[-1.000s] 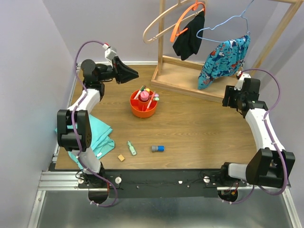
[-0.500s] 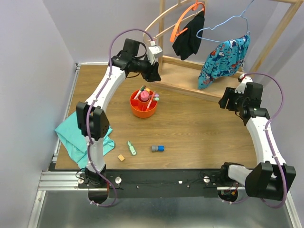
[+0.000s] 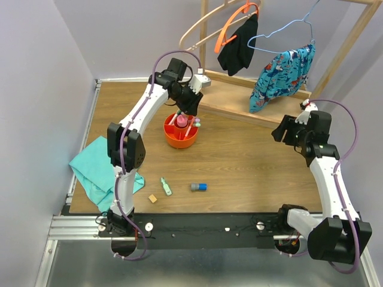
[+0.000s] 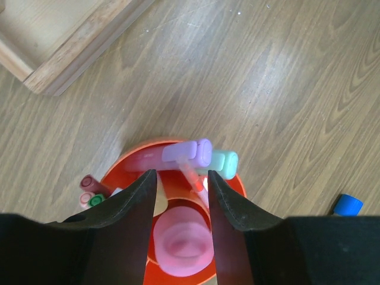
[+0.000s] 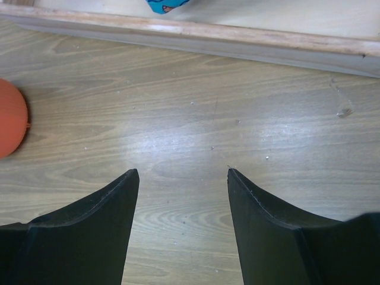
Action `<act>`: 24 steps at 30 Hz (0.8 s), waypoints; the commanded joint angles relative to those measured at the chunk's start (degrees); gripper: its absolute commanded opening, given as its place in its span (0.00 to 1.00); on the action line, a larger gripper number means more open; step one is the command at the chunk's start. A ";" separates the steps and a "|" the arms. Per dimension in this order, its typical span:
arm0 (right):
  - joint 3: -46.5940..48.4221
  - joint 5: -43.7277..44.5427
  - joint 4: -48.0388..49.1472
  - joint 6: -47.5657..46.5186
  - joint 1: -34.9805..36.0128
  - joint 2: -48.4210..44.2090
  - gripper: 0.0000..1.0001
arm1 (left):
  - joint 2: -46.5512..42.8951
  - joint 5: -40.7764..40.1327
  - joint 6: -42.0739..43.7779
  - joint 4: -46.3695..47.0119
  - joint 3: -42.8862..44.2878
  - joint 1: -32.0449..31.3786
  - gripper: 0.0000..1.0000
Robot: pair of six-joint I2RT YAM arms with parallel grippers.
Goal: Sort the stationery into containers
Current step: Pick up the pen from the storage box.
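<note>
Left hand [image 3: 190, 109]: it has swung in from the far left corner of the bench [image 3: 251, 161] and now hangs directly over the orange organiser [image 3: 178, 141]. Its fingers have spread wider on the way and stand apart with nothing between them.
Under the left hand: in the wrist view, the pink tube [image 4: 181, 243] stands in the central cup, seen through the gap. A lilac highlighter [image 4: 190, 152] and a mint one [image 4: 224, 161] lean in the ring beyond it.
Organiser: it has not moved and sits mid-bench, just in front of the wooden rack base [image 3: 239, 98]. I cannot tell whether its load has grown.
Right hand [image 3: 280, 131]: it has edged slightly inward. Its fingers are apart and empty over bare wood near the rack base.
Still loose: the green highlighter [image 3: 166, 186], the blue-grey piece [image 3: 199, 187] and the tan cube [image 3: 153, 198] lie where they lay, near the front edge and well apart from the organiser.
Teal cloth [image 3: 96, 170]: more of it shows now that the arm has left that side.
Meaning for the task: this looks like a reach for something in the organiser. Three items remain to fetch, so the sort is mostly done.
</note>
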 commanded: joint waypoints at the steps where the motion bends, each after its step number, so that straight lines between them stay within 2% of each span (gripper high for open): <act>1: -2.25 -2.16 2.21 1.59 -0.34 -1.30 0.70 | 0.83 -2.99 1.47 -2.03 1.05 -1.43 0.49; 8: -2.96 -2.07 2.39 1.94 -0.34 -2.18 0.70 | 1.71 -4.32 1.73 -2.20 0.79 -1.78 0.44; 24: -5.33 -0.22 1.51 2.29 -0.34 -4.73 0.70 | 3.73 -1.06 1.91 -2.12 1.14 -2.31 0.32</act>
